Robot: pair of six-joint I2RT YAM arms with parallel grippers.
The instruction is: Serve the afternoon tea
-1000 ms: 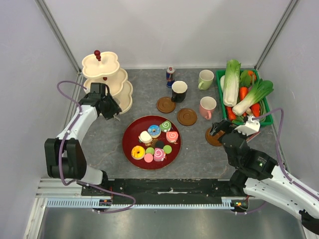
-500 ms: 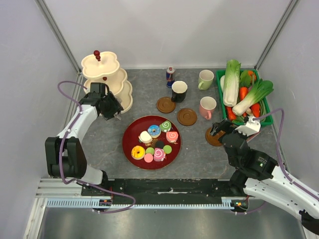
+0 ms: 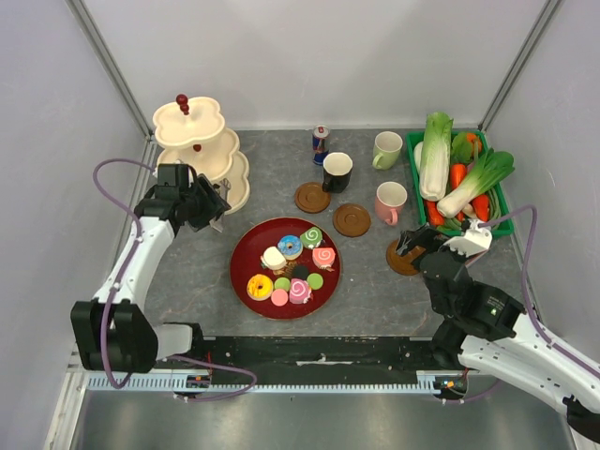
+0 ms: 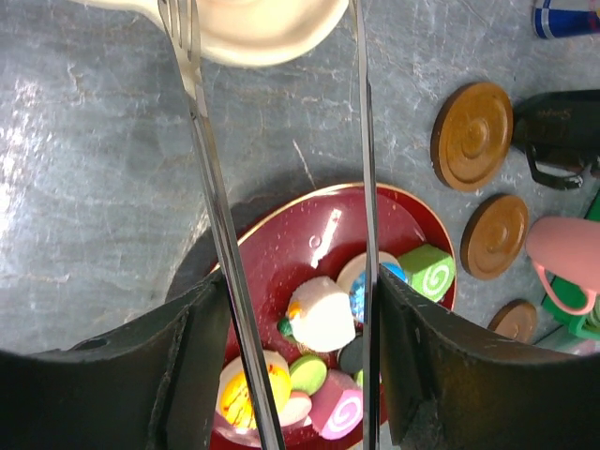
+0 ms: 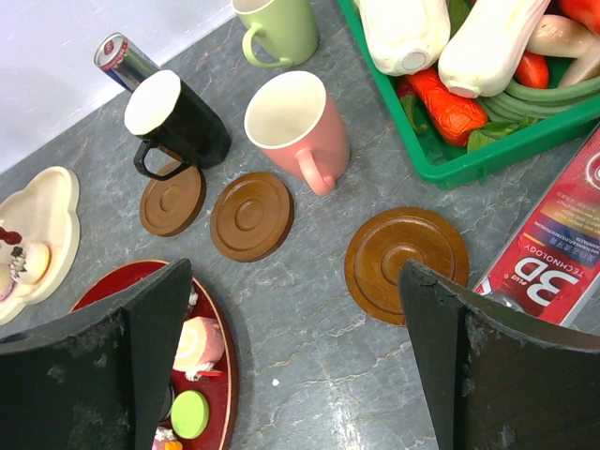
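The red plate [image 3: 246,253] in the middle holds several toy pastries [image 3: 291,267], among them donuts, swirl rolls and macarons [image 4: 323,314]. My left gripper [image 3: 208,204] [image 4: 300,277] holds metal tongs [image 4: 211,187]. The tong arms are spread, with nothing between them, and their tips reach the lowest tier of the cream tiered stand [image 3: 202,141]. The black mug [image 3: 337,171], pale green mug [image 3: 386,150] and pink mug [image 3: 390,202] stand at the back right. My right gripper [image 3: 412,246] [image 5: 292,272] hangs open above a wooden coaster [image 5: 405,262].
Two more coasters [image 3: 312,197] [image 3: 352,219] lie between the plate and the mugs. A drink can [image 3: 321,142] stands behind the black mug. A green crate [image 3: 504,220] of toy vegetables fills the right side. Enclosure walls close in on both sides.
My left arm has moved up a little, and the tongs have spread wider. The right arm has not moved.
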